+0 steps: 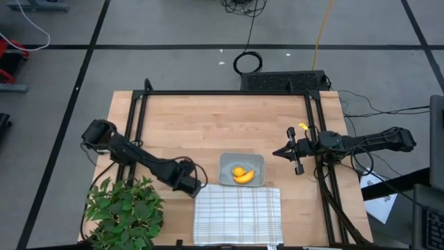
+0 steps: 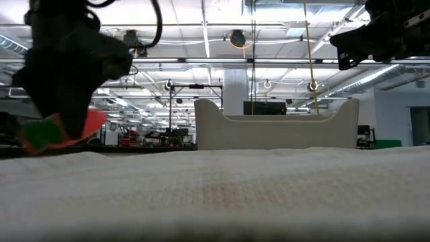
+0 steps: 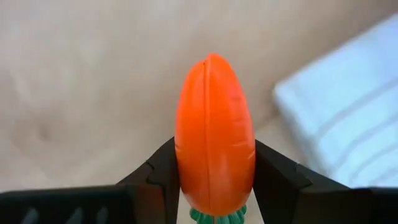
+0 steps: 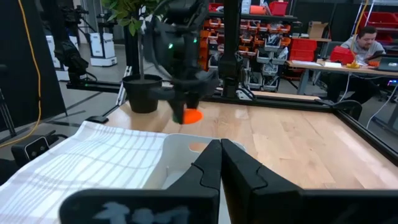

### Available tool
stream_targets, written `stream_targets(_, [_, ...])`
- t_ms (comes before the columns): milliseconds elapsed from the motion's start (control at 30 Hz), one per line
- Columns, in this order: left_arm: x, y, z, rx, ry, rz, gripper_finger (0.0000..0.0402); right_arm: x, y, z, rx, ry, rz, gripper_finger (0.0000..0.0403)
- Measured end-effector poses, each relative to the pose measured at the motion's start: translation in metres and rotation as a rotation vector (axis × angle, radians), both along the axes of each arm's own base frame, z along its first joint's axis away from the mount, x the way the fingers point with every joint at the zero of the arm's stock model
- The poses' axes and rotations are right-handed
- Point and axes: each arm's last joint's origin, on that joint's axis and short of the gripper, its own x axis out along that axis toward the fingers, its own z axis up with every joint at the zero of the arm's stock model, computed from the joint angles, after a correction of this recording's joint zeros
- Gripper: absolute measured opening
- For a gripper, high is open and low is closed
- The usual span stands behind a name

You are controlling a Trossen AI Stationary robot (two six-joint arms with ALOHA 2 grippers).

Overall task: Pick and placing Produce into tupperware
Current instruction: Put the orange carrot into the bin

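Observation:
The orange carrot (image 3: 214, 130) with its green top (image 3: 217, 216) sits in my left gripper (image 1: 196, 187), over bare wood left of the tupperware (image 1: 241, 169). That shallow grey container holds the yellow banana (image 1: 244, 177) and the lemon-like lump (image 1: 238, 171). In the low view the tupperware (image 2: 275, 124) stands beyond the cloth, and the carrot (image 2: 57, 131) shows at the left. My right gripper (image 1: 276, 152) hovers shut and empty, right of the tupperware; its fingers (image 4: 211, 163) meet. My left gripper pinches the carrot between its two fingers (image 3: 158, 171), on the thick part near the green top (image 3: 199, 186). The fingers point almost straight down. The carrot lies across them, its pointed end (image 4: 193, 116) sticking out to the side.
A white checked cloth (image 1: 237, 215) lies at the near edge, just in front of the tupperware. A leafy green plant (image 1: 125, 212) stands at the near left corner. A black frame (image 1: 229, 92) runs around the table. Bare wood (image 1: 208, 128) lies beyond the tupperware. A person (image 4: 367, 40) sits far off.

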Motion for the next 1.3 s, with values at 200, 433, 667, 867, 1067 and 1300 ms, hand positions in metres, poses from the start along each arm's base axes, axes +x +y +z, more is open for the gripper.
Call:
stream_targets(200, [0.000, 0.016, 0.028, 0.201, -0.187, -0.052, 0.0148, 0.000, 0.000, 0.001, -0.001, -0.010, 0.000, 0.0000])
stream_targets(433, [-0.002, 0.027, 0.051, 0.419, -0.334, -0.086, 0.0148, 0.000, 0.000, 0.002, -0.002, -0.019, 0.000, 0.0000])
stream_targets(667, [0.010, 0.033, 0.060, 0.576, -0.425, -0.207, 0.0148, 0.000, 0.000, 0.009, -0.067, -0.098, -0.005, 0.0000])
stream_targets(867, [0.024, 0.046, 0.066, 0.681, -0.433, -0.366, 0.0148, -0.001, -0.005, 0.023, -0.061, -0.247, -0.124, 0.0000])
stream_targets(1067, [0.035, 0.059, 0.071, 0.714, -0.471, -0.442, 0.0148, -0.001, -0.012, 0.025, -0.049, -0.259, -0.204, 0.0000])
stream_targets(1300, [0.049, 0.063, 0.083, 0.757, -0.597, -0.551, 0.0148, -0.002, -0.018, 0.027, 0.000, -0.278, -0.249, 0.0000])
